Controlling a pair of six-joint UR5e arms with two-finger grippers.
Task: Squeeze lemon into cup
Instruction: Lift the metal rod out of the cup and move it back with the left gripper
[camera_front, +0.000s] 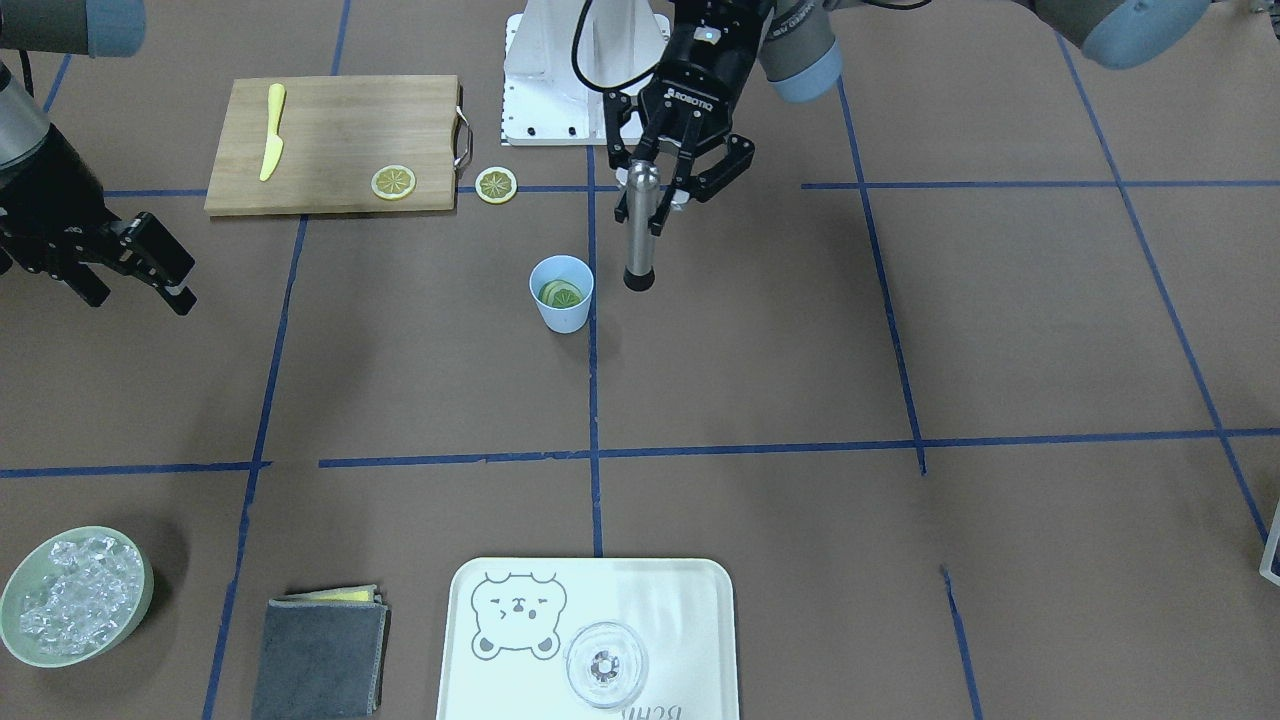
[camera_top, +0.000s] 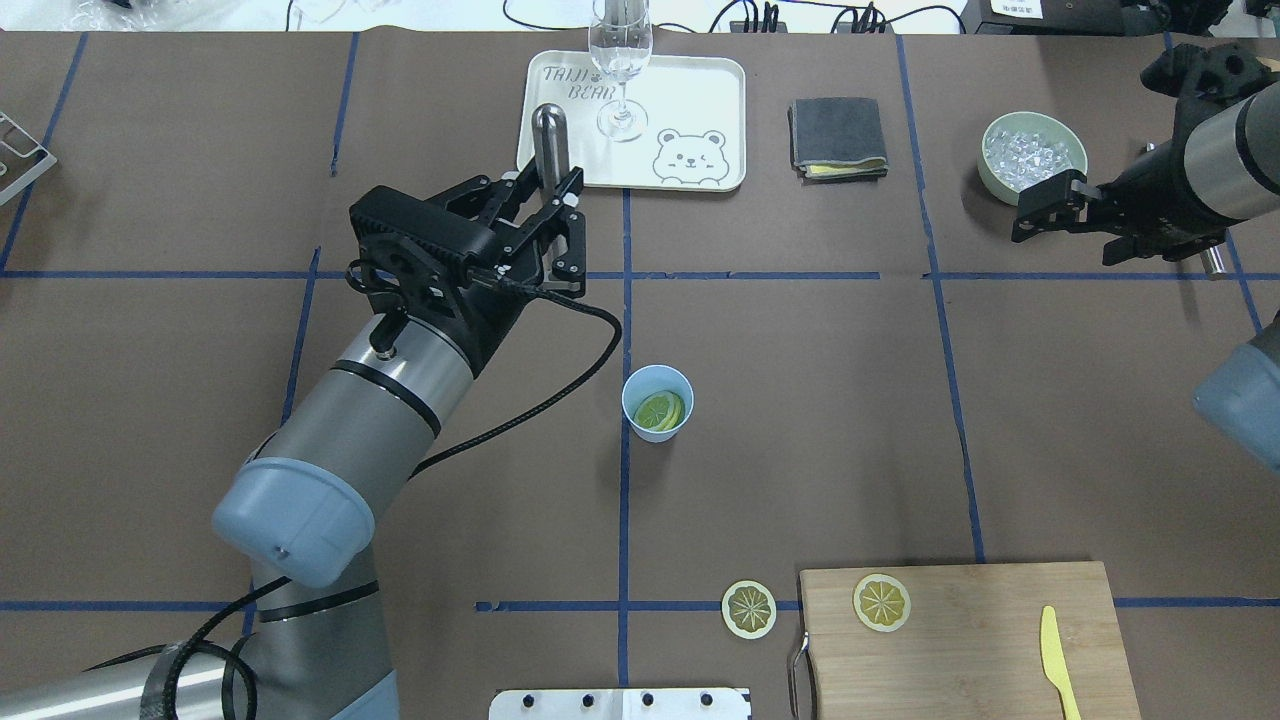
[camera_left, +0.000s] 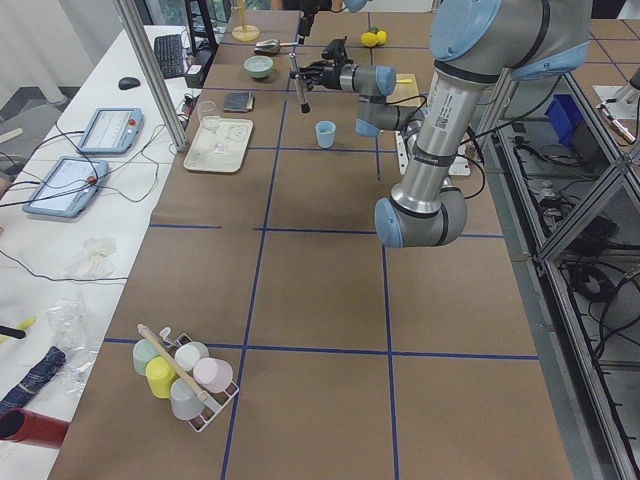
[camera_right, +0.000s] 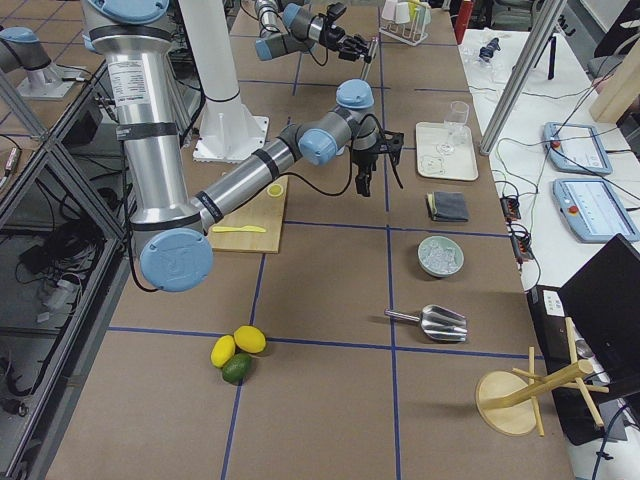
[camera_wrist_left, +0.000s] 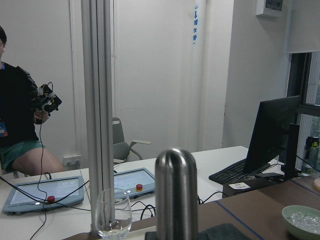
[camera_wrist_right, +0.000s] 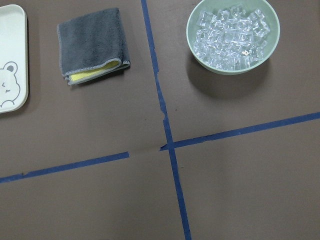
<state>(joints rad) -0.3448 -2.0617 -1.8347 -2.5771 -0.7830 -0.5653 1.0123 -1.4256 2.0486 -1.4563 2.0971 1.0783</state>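
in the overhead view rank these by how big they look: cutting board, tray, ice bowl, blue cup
1. cutting board, largest, though it is nearest the camera and cut off by the frame edge
2. tray
3. ice bowl
4. blue cup, smallest

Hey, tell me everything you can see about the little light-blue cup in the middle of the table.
The cup is small, light blue, plain and handleless, tapering from a wide rim to a narrower base. It stands upright on the brown table, right beside a blue tape line. Lemon slices lie inside it. Nothing grips it: the metal rod in the left gripper hangs beside it, apart.
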